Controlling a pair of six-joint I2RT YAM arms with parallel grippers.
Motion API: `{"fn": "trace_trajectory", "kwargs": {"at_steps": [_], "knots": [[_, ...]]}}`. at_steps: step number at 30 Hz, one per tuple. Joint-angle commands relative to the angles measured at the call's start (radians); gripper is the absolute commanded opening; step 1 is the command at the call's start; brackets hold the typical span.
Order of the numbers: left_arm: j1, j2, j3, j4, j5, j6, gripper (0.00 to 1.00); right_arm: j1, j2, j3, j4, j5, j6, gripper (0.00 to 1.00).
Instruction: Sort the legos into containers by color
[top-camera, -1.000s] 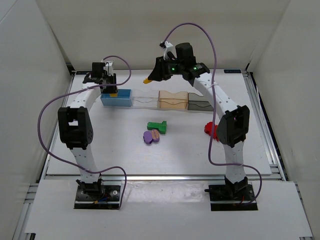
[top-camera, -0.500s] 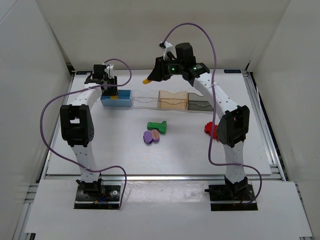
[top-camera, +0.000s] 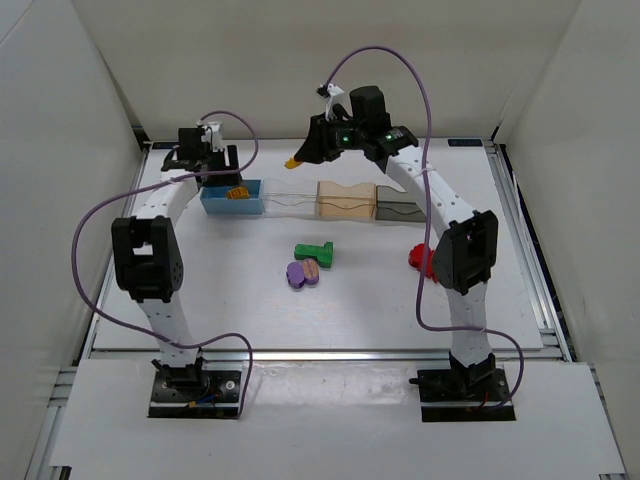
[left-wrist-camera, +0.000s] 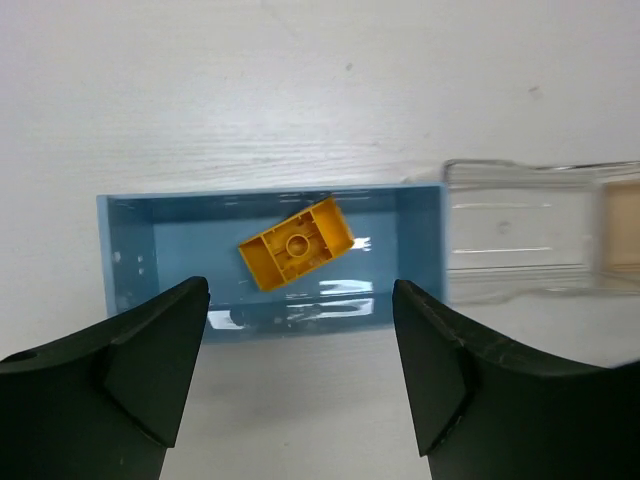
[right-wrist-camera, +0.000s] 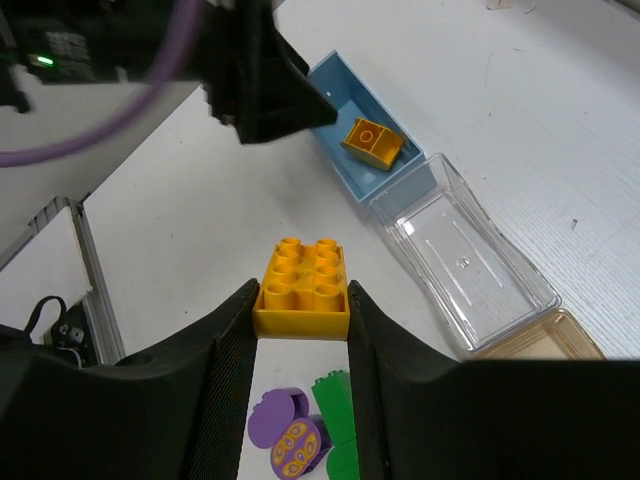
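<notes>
My left gripper (left-wrist-camera: 298, 292) hangs open over the blue container (left-wrist-camera: 122, 262). A yellow lego (left-wrist-camera: 297, 243) lies loose inside that container, underside up. My right gripper (right-wrist-camera: 301, 303) is held high over the back of the table, shut on a second yellow lego (right-wrist-camera: 301, 283); from above this yellow lego (top-camera: 294, 160) shows at the right gripper's (top-camera: 302, 156) tip. A green lego (top-camera: 315, 252) and a purple lego (top-camera: 302, 272) lie together mid-table. The red lego (top-camera: 419, 258) sits beside the right arm.
The containers stand in a row at the back: blue container (top-camera: 232, 203), clear container (top-camera: 290, 198), pale orange container (top-camera: 345, 199), smoky grey container (top-camera: 400, 209). The left arm's purple cable loops over the table's left side.
My left gripper has opened and its yellow lego has dropped into the blue container. The right arm has stayed where it was, still holding its lego.
</notes>
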Motion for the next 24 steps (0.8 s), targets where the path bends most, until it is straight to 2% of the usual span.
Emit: {"fn": "trace_trajectory", "kwargs": {"at_steps": [1,5,8,14,19,24], "knots": [[0.032,-0.214,0.001,0.123,0.080,-0.066,0.84,0.022,0.034,0.051,0.037,-0.013,-0.030,0.00],[0.067,-0.311,0.088,0.013,0.036,-0.090,0.86,0.056,0.123,0.179,0.018,0.010,-0.029,0.00],[0.121,-0.378,0.096,-0.038,0.028,-0.089,0.89,0.090,0.197,0.239,0.058,0.021,-0.015,0.00],[0.135,-0.502,0.018,-0.113,-0.028,0.024,0.93,0.146,0.338,0.341,0.149,0.074,0.017,0.00],[0.135,-0.614,-0.089,-0.138,-0.061,0.072,0.94,0.169,0.398,0.328,0.254,0.142,0.013,0.00],[0.137,-0.665,-0.125,-0.172,-0.087,0.097,0.94,0.182,0.464,0.365,0.330,0.203,0.020,0.00]]}}
